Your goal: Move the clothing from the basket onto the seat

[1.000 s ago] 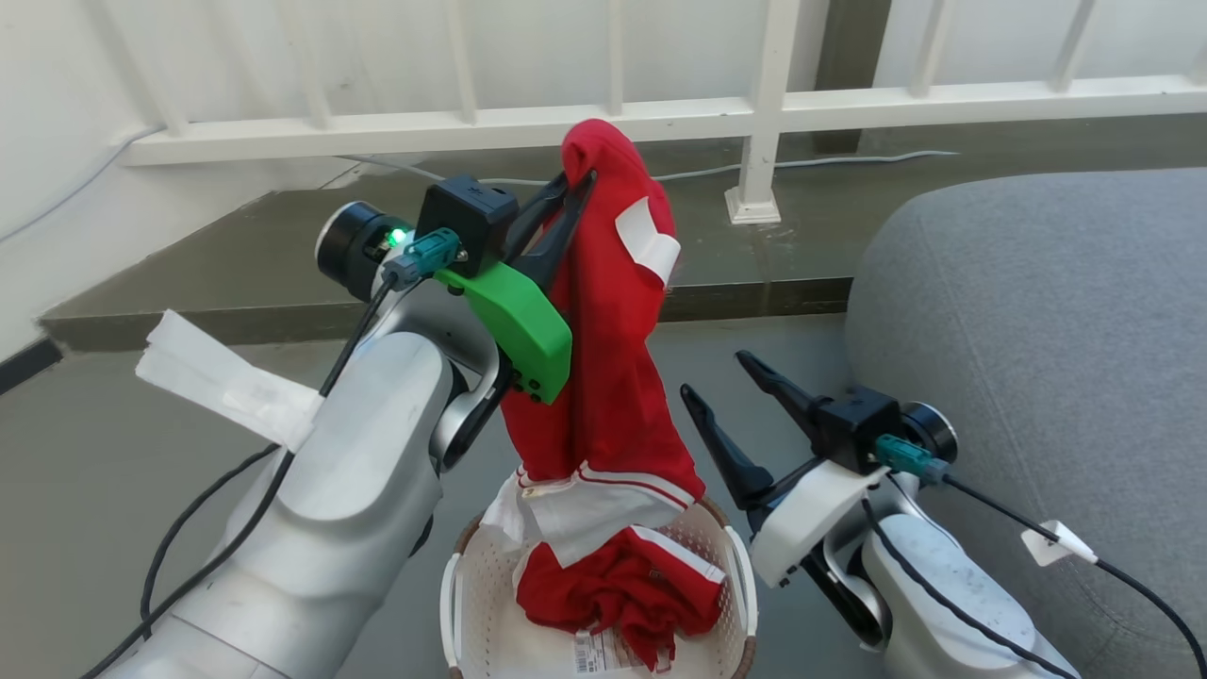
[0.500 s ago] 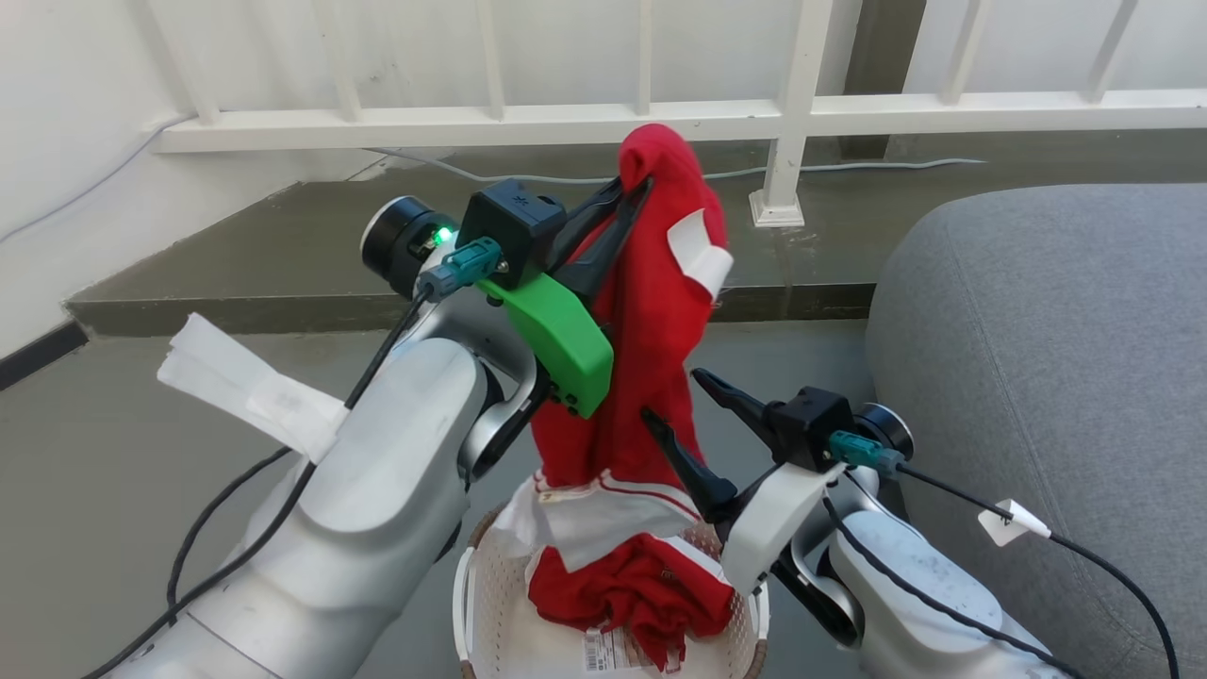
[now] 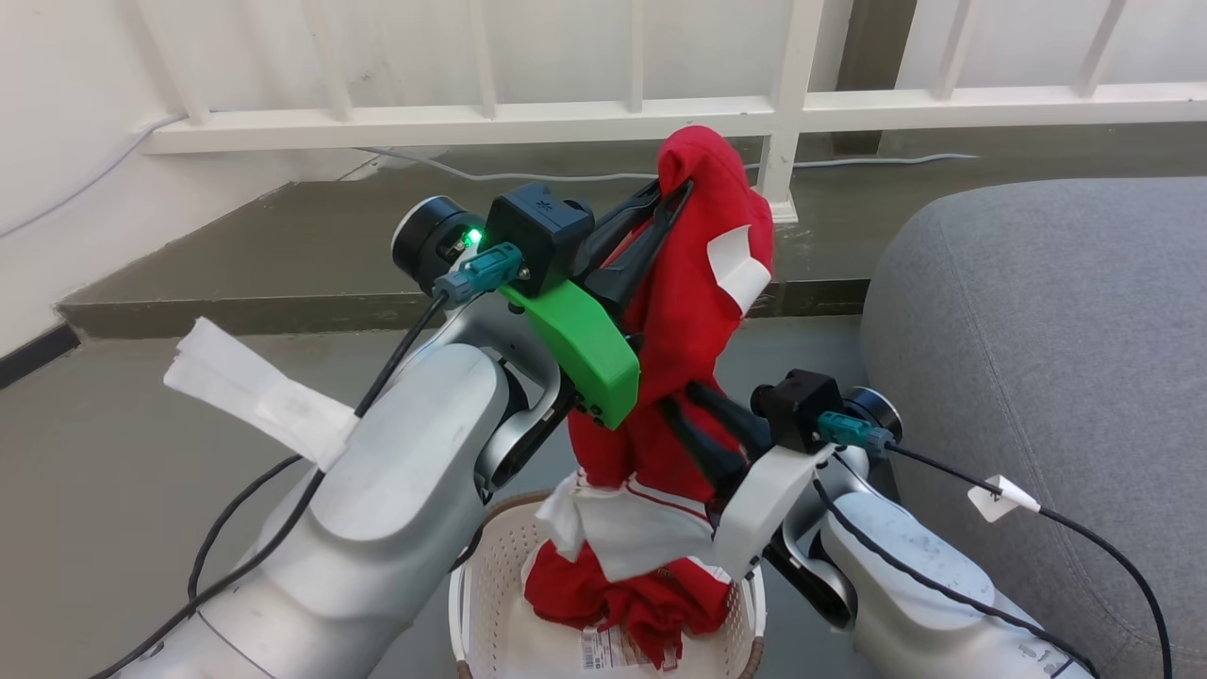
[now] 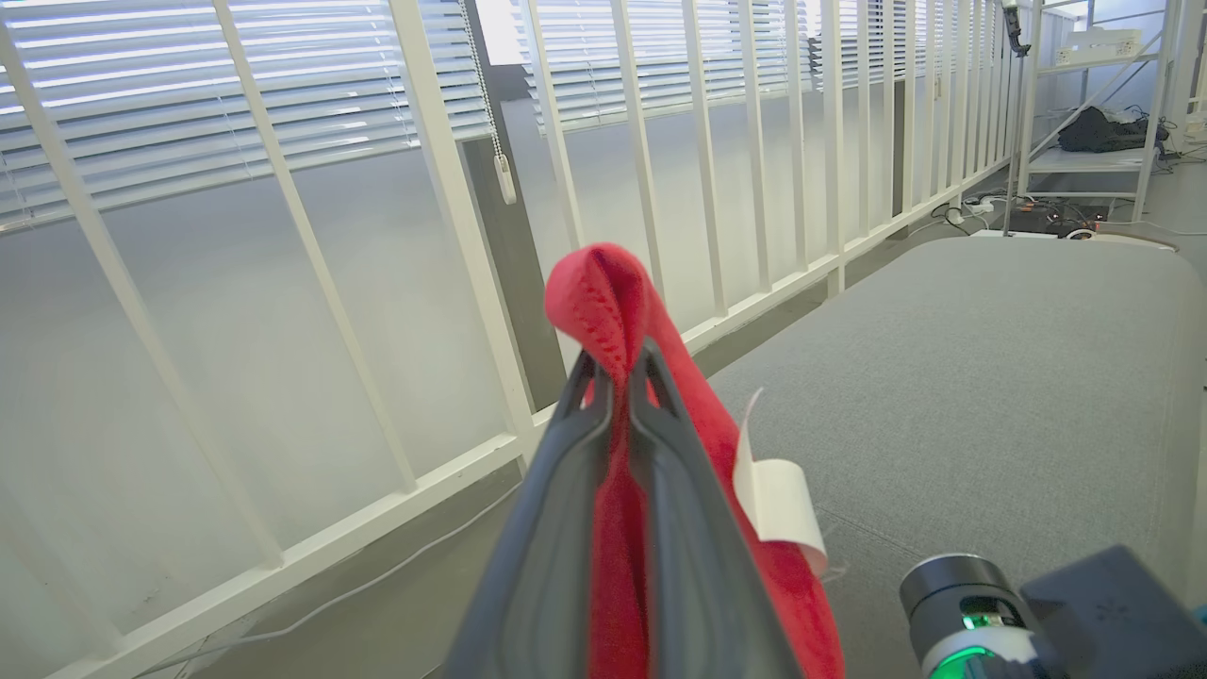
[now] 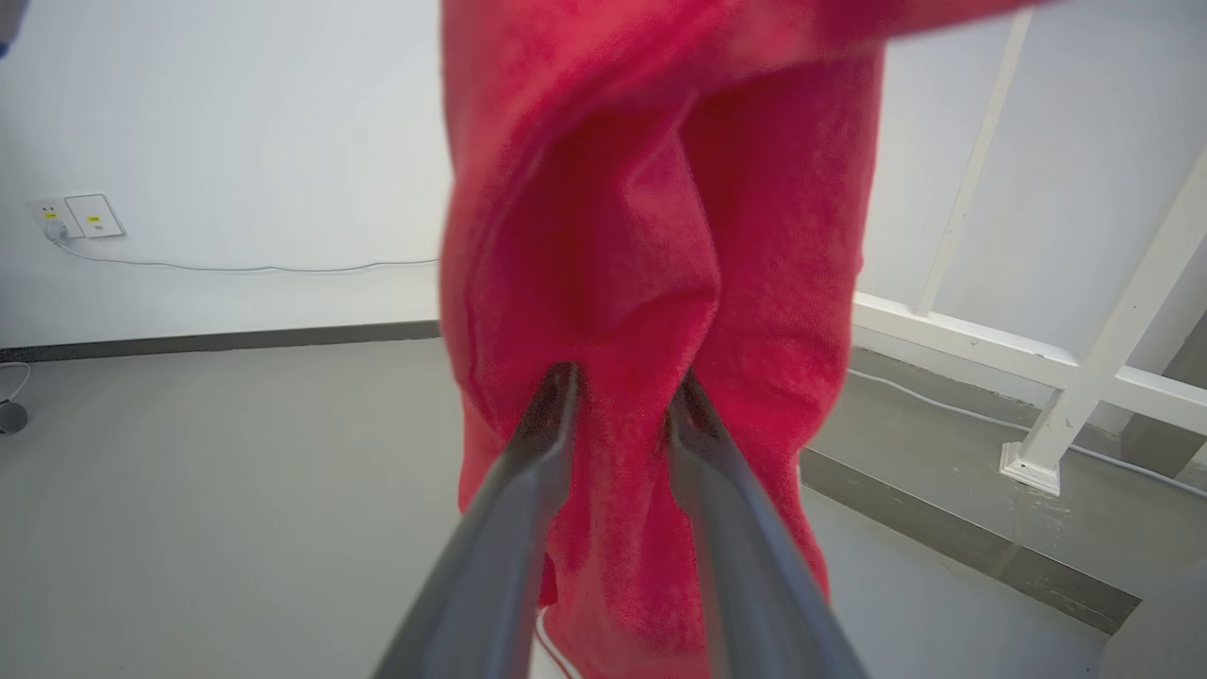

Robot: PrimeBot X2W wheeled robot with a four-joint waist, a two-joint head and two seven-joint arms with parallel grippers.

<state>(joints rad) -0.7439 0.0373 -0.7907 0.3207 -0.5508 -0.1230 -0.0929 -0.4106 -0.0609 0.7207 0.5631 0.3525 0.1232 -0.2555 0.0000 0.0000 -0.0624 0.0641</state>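
Observation:
The clothing [image 3: 693,311] is a long red garment with white panels, stretched upright out of the cream basket [image 3: 459,604] at the bottom centre; more red fabric lies bunched inside. My left gripper [image 3: 684,189] is shut on the garment's top fold, and the left wrist view shows the red cloth [image 4: 603,292] pinched between its tips [image 4: 618,363]. Lower down, my right gripper [image 3: 677,396] closes on the middle of the hanging cloth; in the right wrist view its fingers [image 5: 622,382] press a puckered fold of fabric [image 5: 660,207]. The grey seat [image 3: 1037,330] lies to the right.
A white railing [image 3: 566,118] runs along the back above a raised dark ledge [image 3: 283,273], with a cable lying on it. A wall socket [image 5: 75,217] sits on the white wall. Bare grey floor spreads left of the basket.
My right gripper has moved left from beside the basket onto the hanging garment and closed from wide open onto its middle. The left gripper keeps its hold and has carried the top slightly right.

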